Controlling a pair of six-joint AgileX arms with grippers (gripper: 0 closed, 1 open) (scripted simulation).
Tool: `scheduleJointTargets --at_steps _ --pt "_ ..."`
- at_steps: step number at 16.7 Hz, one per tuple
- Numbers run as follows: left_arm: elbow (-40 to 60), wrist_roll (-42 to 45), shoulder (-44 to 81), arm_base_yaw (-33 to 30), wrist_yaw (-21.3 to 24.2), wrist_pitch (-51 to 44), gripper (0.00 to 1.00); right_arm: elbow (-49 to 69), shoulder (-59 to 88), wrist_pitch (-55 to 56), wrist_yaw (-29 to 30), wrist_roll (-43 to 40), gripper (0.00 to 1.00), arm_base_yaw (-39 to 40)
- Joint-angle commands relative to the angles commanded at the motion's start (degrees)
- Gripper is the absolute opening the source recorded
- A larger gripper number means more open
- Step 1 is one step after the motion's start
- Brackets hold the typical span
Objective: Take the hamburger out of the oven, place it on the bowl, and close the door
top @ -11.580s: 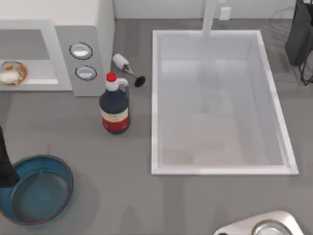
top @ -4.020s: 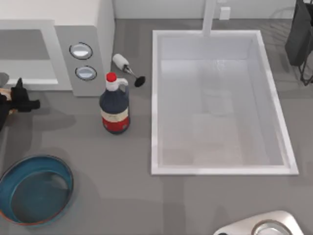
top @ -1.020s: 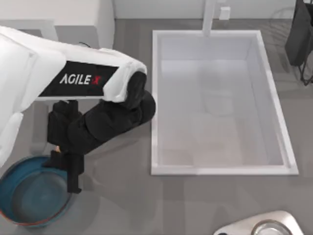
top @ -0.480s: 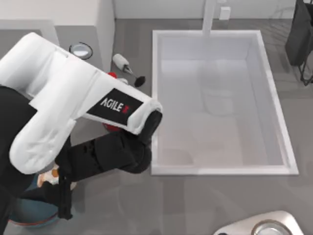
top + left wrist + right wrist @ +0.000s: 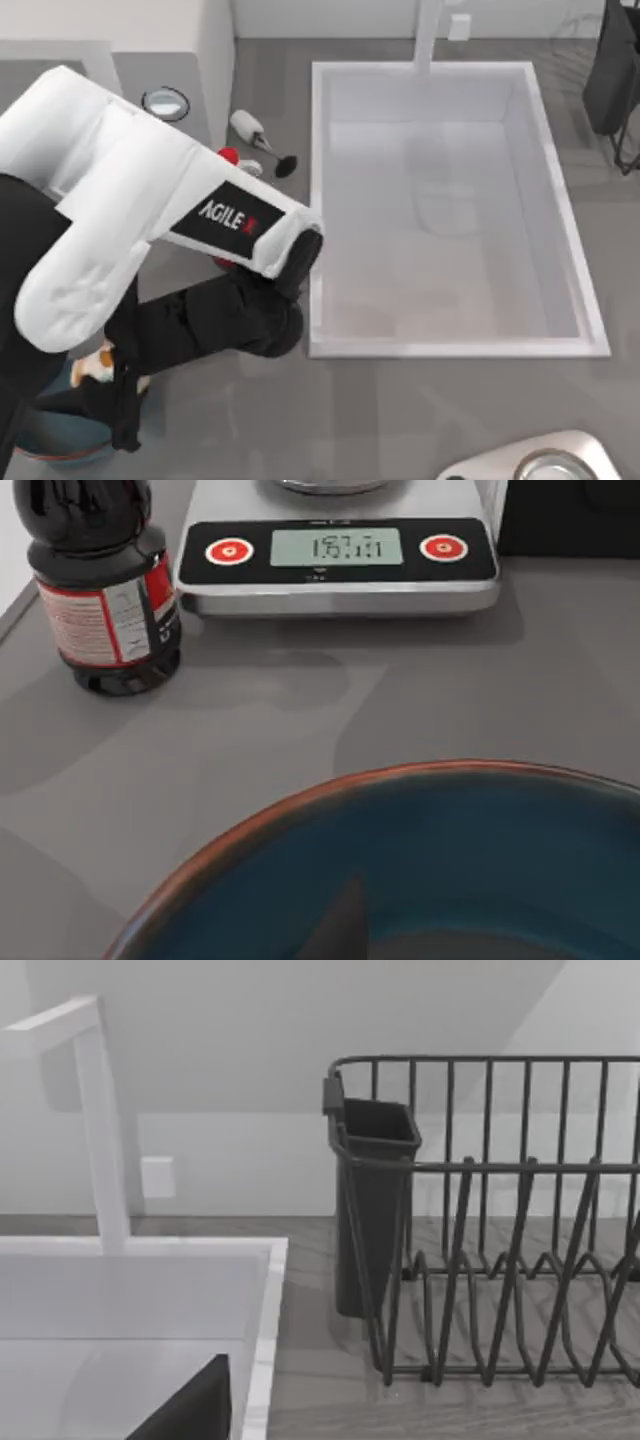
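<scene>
Left tool (image 5: 120,395): at the tabletop's lower left, over the bowl; we saw the dark fingers (image 5: 124,420) pointing down past the near rim. They appeared clamped on the hamburger, though the arm hid much of the grip.
Hamburger (image 5: 97,366): a pale lump with orange-brown edge, just beside the tool body, above the bowl's inside. Whether it touched the bowl floor we could not tell.
Bowl (image 5: 50,440): dark blue-teal, mostly covered by the arm from above; the left wrist view gave its reddish-brown rim (image 5: 300,805) and no food inside the visible part.
Oven (image 5: 215,50): upper left, largely hidden behind the white arm; one knob (image 5: 165,102) was visible.
Door: hidden by the arm, so we could not tell its position.
Bottle (image 5: 100,590): standing near the oven, apart from the bowl.
Right tool: parked at the far right, facing the dish rack (image 5: 480,1230); its state we could not tell.
Progress: removal judged done; release into the bowl pending; door closing judged still to do.
</scene>
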Motion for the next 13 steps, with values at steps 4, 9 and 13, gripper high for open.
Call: scheduleJointTargets --at_steps 4,9,13 --pt "-3.15 1.08 -0.55 1.67 -1.56 3.72 0.00 0.00 0.00 0.00 0.00 0.00 1.00 0.00" --pt "-6.53 1.95 -0.14 3.28 -3.17 7.38 0.00 0.00 0.00 0.00 0.00 0.00 1.00 0.00" --pt "-6.97 2.01 0.35 3.41 -3.30 7.70 0.00 0.00 0.00 0.00 0.00 0.00 1.00 0.00"
